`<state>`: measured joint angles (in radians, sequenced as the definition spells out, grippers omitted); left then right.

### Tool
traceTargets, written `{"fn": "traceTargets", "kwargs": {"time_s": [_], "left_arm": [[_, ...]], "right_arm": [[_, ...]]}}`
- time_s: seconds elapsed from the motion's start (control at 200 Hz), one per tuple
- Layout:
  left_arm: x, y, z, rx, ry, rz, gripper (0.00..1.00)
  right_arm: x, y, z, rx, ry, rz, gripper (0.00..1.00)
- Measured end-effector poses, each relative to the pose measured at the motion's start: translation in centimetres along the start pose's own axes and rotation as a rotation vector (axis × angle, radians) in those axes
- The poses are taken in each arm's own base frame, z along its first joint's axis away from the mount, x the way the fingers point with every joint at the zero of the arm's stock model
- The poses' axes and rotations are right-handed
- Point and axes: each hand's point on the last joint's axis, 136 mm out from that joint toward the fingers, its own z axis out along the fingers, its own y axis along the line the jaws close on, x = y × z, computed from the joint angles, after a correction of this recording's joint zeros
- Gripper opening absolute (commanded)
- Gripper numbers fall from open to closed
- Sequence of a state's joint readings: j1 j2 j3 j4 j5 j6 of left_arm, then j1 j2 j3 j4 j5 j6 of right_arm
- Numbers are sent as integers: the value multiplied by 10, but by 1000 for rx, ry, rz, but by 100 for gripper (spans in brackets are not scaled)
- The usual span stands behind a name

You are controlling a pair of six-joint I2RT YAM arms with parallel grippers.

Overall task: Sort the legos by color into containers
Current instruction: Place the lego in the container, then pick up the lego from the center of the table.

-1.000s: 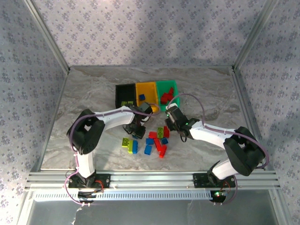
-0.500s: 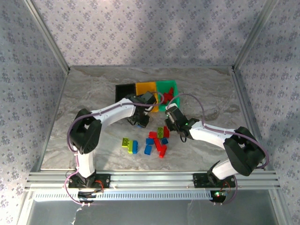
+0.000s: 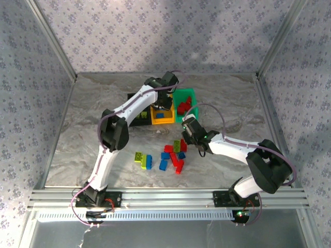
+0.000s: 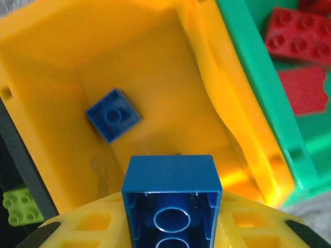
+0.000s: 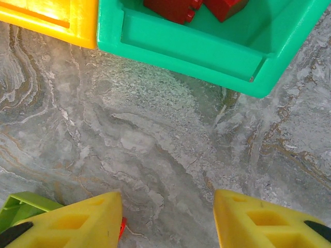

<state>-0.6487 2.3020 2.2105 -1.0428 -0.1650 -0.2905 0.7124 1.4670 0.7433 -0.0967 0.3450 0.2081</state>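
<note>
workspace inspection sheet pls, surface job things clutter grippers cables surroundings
surface: grey marbled table, no spills seen
job's things: black bin holds two lime bricks; orange-yellow bin holds a blue brick; green bin holds red bricks; loose pile of red, blue and lime bricks on the table
clutter: nothing seen
grippers: left gripper shut on held blue brick above the orange-yellow bin; right gripper open, empty, low over the table
cables: purple cables along both arms
surroundings: floral walls, aluminium frame

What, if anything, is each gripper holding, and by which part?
The left gripper clamps a small blue plastic brick by two opposite side walls, with the brick's hollow underside toward the wrist. The right gripper holds nothing.
</note>
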Motion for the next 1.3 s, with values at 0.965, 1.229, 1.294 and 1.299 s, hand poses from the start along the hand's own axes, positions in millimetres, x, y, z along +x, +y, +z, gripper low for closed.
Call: {"fn": "traceTargets", "kwargs": {"time_s": [0.965,1.229,1.294,1.299], "left_arm": [[128,24,-82,44,-197,-76,54],[182,66,-73,-57,-208,-107,52],[186,75,-74,-78,-217,-121,51],[187,76,-74,-80,-218,-123,51]], "right_arm": [[0,32,-2,-136,0,16,52],[14,31,-3,-143,22,109,52],[32,29,-1,-142,58,145,53],[33,29,-1,-142,59,147,53]]}}
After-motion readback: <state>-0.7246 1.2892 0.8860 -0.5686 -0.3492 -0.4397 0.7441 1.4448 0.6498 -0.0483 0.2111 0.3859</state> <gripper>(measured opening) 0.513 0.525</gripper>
